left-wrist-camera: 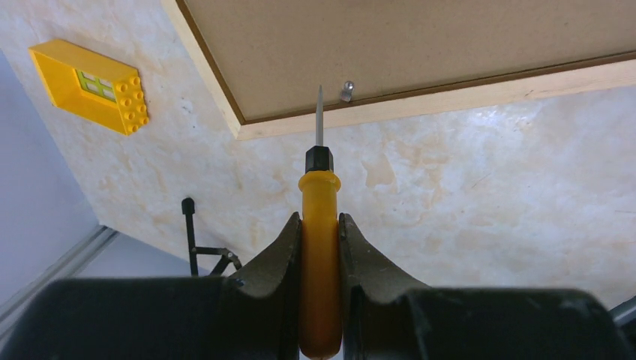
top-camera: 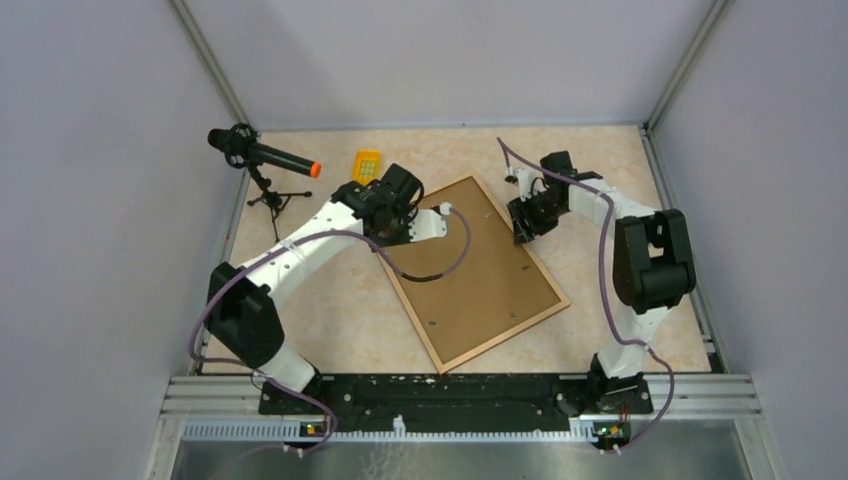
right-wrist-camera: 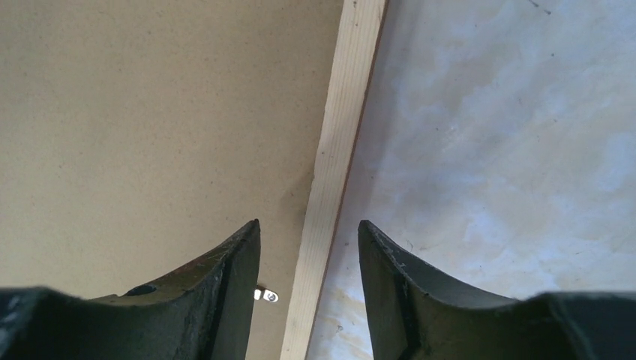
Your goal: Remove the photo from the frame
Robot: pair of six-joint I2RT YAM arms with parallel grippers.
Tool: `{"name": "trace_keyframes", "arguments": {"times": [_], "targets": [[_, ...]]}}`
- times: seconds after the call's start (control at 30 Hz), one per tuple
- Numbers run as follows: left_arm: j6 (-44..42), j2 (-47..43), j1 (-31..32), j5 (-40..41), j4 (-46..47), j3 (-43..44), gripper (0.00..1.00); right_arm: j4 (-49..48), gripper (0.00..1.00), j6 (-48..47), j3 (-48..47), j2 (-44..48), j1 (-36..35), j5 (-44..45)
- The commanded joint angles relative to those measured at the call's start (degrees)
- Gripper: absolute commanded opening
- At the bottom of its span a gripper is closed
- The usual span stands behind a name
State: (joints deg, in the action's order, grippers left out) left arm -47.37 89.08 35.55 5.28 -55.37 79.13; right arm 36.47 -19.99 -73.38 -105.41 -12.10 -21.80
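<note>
One frame (top-camera: 480, 270), fibreboard back up, lying askew on the bench (top-camera: 330, 300). Left tool (left-wrist-camera: 320, 225): clamped on yellow-handled screwdriver (left-wrist-camera: 319, 187), tip by a metal tab (left-wrist-camera: 346, 91) at the frame's rim. Right tool (right-wrist-camera: 309, 232): parted, empty, above the frame's right rim.

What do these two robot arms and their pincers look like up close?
The left arm and right arm are white tubes joined by chunky black joints, each trailing a thin purple cable. The left pincer and right pincer each end in two dark, curved, tapering fingers.
</note>
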Motion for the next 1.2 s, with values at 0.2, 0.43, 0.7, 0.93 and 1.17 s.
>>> {"name": "trace_keyframes", "arguments": {"times": [0.2,0.43,0.7,0.93,1.17], "targets": [[-4.5,6.6,4.0,11.2,-5.0,5.2,0.00,-4.1,0.40,2.8,1.7,-3.4,0.0,1.7],[-4.4,10.1,4.7,10.9,-6.4,5.4,0.00,-4.8,0.29,2.6,2.8,-4.1,0.0,4.0],[-4.5,10.8,4.8,10.1,-7.6,4.5,0.00,-5.3,0.17,2.8,3.3,-4.5,0.0,5.7],[-4.8,11.4,4.8,9.9,-6.2,2.6,0.00,-5.2,0.12,2.8,3.4,-4.7,0.0,5.8],[-5.1,12.1,4.8,9.4,-6.1,1.8,0.00,-5.3,0.07,2.7,3.6,-4.9,-0.2,6.2]]}}
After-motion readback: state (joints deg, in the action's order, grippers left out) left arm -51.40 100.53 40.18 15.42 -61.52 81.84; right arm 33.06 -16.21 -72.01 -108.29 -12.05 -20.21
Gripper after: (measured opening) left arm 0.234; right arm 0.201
